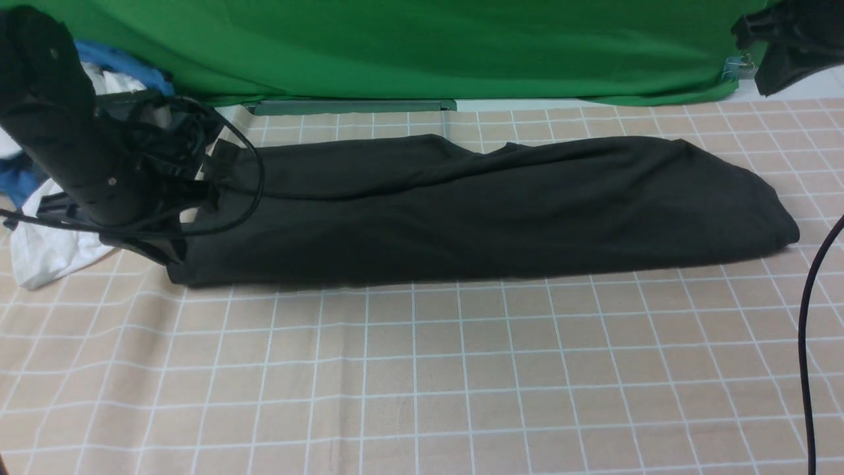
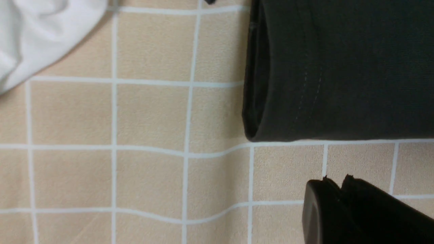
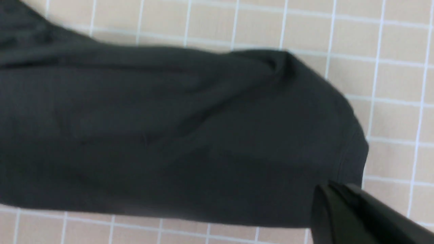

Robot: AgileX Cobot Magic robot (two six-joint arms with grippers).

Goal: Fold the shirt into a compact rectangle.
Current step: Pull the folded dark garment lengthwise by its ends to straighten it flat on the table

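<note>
The black shirt (image 1: 461, 211) lies as a long, narrow folded band across the far half of the table, with no print showing. My left arm (image 1: 99, 165) hangs low over its left end. In the left wrist view the left gripper (image 2: 334, 179) is shut and holds nothing, hovering above the checked cloth just off the shirt's (image 2: 339, 67) folded corner. My right arm (image 1: 791, 39) is raised at the far right. In the right wrist view the right gripper (image 3: 334, 185) is shut and empty, well above the shirt's (image 3: 169, 135) rounded right end.
A white garment (image 1: 46, 257) is bunched at the table's left edge beside the shirt, also showing as white cloth (image 2: 40, 30). Blue cloth (image 1: 125, 63) lies behind it. A green backdrop (image 1: 422, 46) closes the far side. A black cable (image 1: 808, 330) hangs at the right.
</note>
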